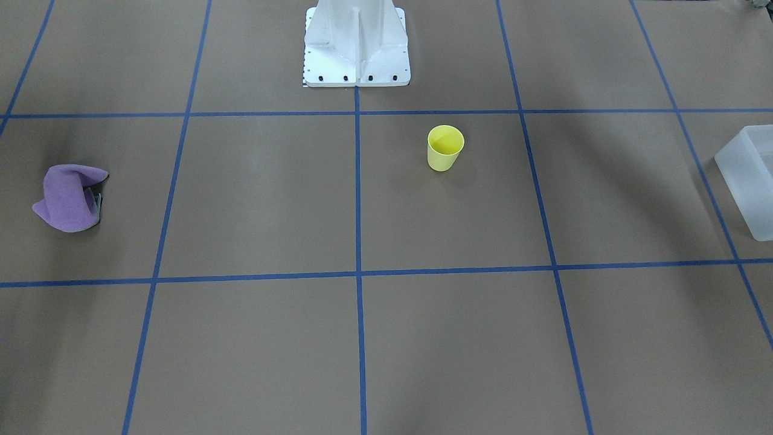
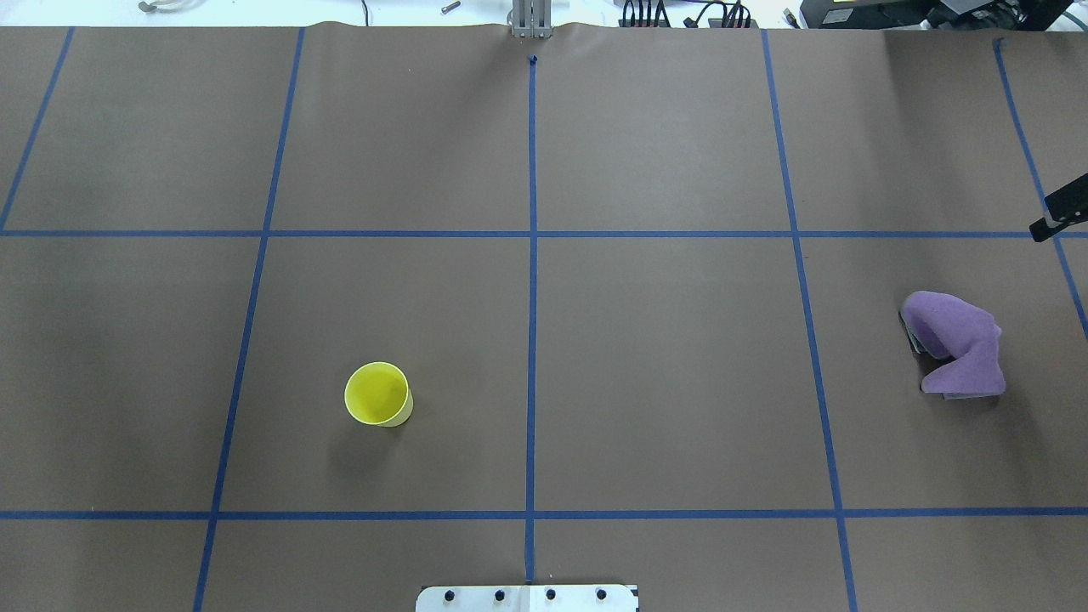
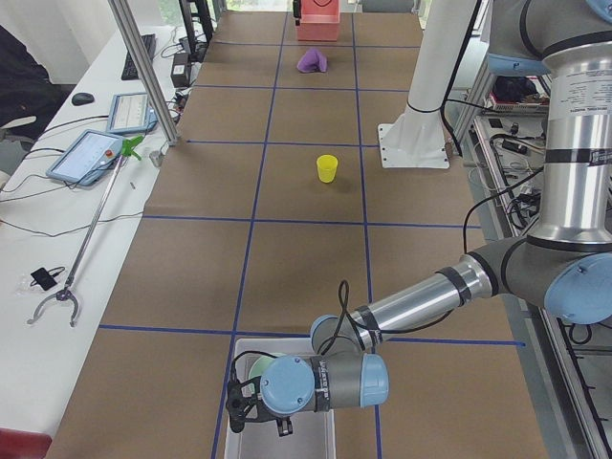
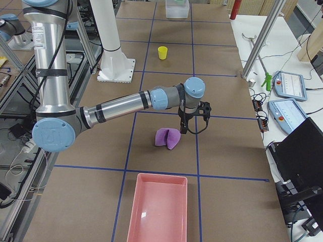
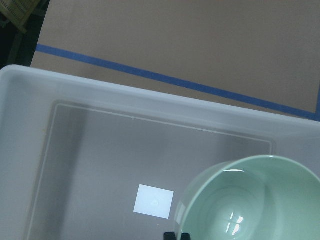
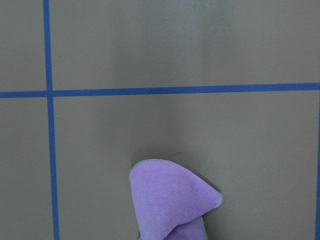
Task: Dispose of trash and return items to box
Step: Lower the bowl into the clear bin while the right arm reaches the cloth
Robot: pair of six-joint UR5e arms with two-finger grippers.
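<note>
The yellow cup point(image 1: 445, 148) stands upright on the brown table, also in the overhead view point(image 2: 379, 394). The mint-green bowl point(image 5: 250, 200) is held over the frosted-white box point(image 5: 90, 165). The box also shows at the table's end point(image 1: 749, 181). My left gripper point(image 3: 253, 411) hangs over the box, shut on the bowl. A crumpled purple cloth point(image 6: 172, 200) lies on the table point(image 2: 956, 344). My right gripper point(image 4: 193, 128) hovers just beside the cloth, fingers down; I cannot tell its state.
A pink tray point(image 4: 157, 209) sits at the table's end beyond the cloth. The white robot pedestal point(image 1: 356, 48) stands at the table's edge. A side table with tablets and a grabber tool point(image 3: 86, 239) runs along the far side.
</note>
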